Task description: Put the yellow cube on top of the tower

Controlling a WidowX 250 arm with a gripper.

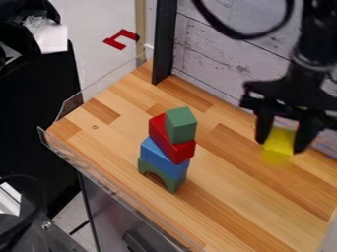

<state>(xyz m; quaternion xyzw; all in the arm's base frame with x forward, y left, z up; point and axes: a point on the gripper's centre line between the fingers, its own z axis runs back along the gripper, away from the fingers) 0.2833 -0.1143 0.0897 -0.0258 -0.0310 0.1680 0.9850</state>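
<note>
At three o'clock from the tower (158, 153), your pincer (282, 142) is gripping the yellow cube (280, 140)

You are holding it between both fingers (264, 129). On the tabletop (237, 197), a green arch (174, 184) is supporting a blue block (162, 158), a red block (179, 149) and, topmost, a green cube (180, 125).

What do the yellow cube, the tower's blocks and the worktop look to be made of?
Yellow cube: painted wood or plastic; its plain, bright colour leaves that open.
Tower blocks: probably painted wood, with matte, solid-coloured faces and crisp edges.
Worktop: wood, smooth-looking, with joined strips and visible grain.
</note>
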